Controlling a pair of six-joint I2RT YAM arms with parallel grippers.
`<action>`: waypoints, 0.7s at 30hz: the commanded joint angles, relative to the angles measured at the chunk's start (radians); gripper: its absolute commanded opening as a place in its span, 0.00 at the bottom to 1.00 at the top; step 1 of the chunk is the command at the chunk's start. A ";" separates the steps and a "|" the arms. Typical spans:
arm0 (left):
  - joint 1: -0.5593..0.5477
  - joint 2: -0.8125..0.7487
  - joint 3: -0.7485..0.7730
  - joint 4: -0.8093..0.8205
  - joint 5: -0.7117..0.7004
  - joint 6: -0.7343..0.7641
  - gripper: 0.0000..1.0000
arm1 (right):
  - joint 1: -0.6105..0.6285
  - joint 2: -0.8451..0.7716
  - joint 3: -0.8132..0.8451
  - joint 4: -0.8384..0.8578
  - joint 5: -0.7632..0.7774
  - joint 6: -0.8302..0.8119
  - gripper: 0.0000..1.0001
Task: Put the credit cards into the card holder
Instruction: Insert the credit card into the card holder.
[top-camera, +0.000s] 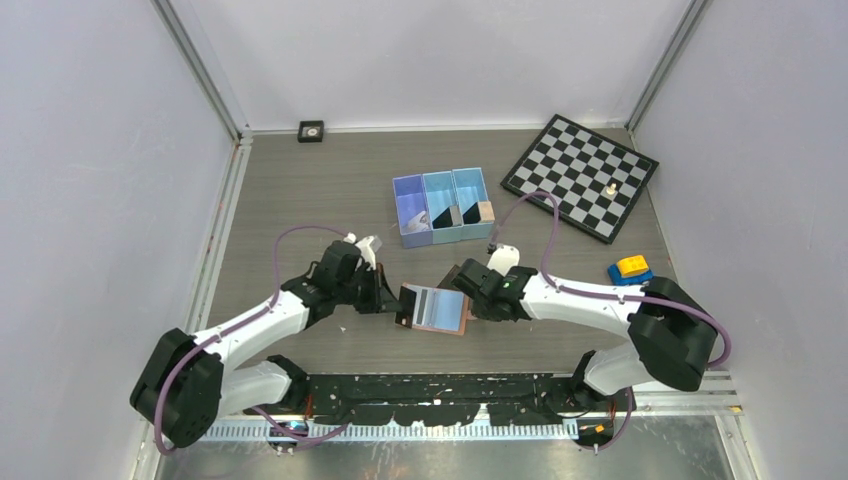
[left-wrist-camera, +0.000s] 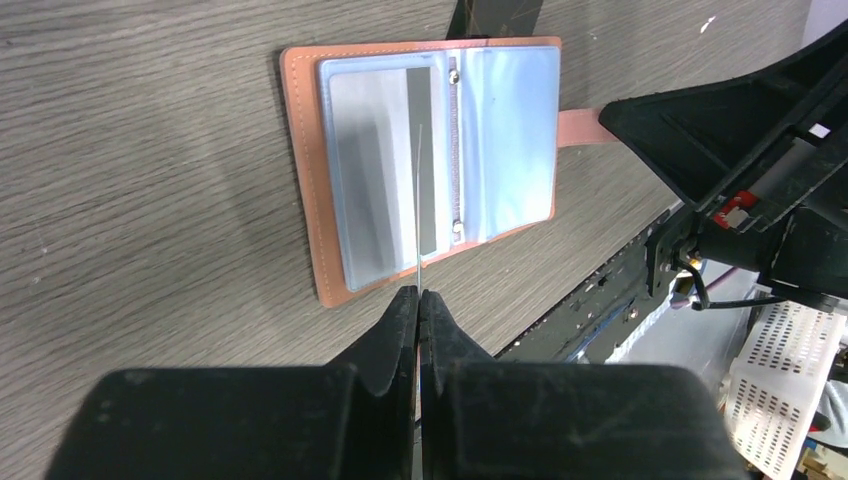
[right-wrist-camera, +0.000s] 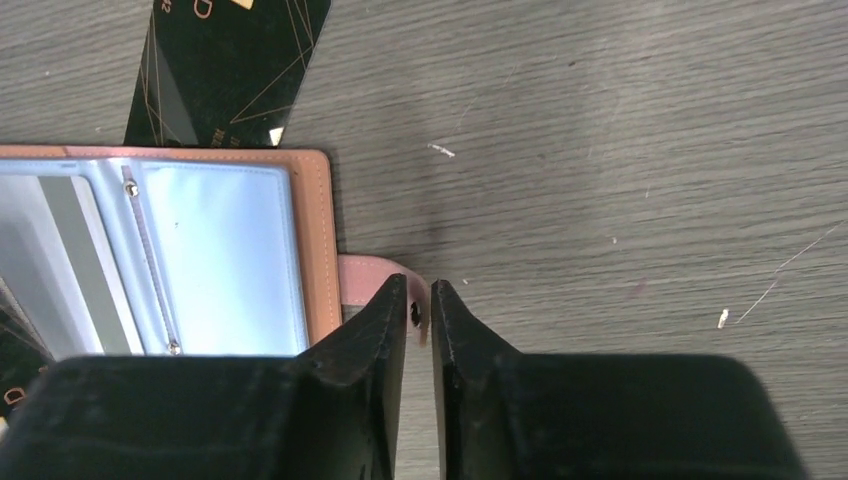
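The card holder (top-camera: 437, 308) lies open on the table, tan outside with light blue sleeves (left-wrist-camera: 500, 130). My left gripper (left-wrist-camera: 419, 292) is shut on a thin credit card (left-wrist-camera: 420, 200), seen edge-on and standing over the holder's left sleeve. My right gripper (right-wrist-camera: 420, 292) is at the holder's right edge. Its jaws stand a narrow gap apart around the curled pink snap tab (right-wrist-camera: 365, 275), which they do not clamp. Another black credit card (right-wrist-camera: 230, 70) lies flat on the table just beyond the holder. In the top view the two grippers, left (top-camera: 392, 298) and right (top-camera: 470, 300), flank the holder.
A blue three-compartment bin (top-camera: 445, 182) behind the holder contains dark cards and a tan block (top-camera: 486, 211). A chessboard (top-camera: 580, 175) lies at the back right, a yellow and blue object (top-camera: 630, 268) at the right, and a small black square (top-camera: 311, 130) by the back wall.
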 joint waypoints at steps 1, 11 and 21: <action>0.006 0.008 0.041 0.035 0.065 -0.024 0.00 | -0.016 0.013 0.047 0.033 0.103 -0.033 0.16; 0.005 0.133 -0.009 0.290 0.156 -0.171 0.00 | -0.178 0.035 -0.002 0.229 -0.053 -0.195 0.00; -0.013 0.276 -0.087 0.576 0.176 -0.341 0.00 | -0.190 0.056 -0.022 0.229 -0.075 -0.173 0.00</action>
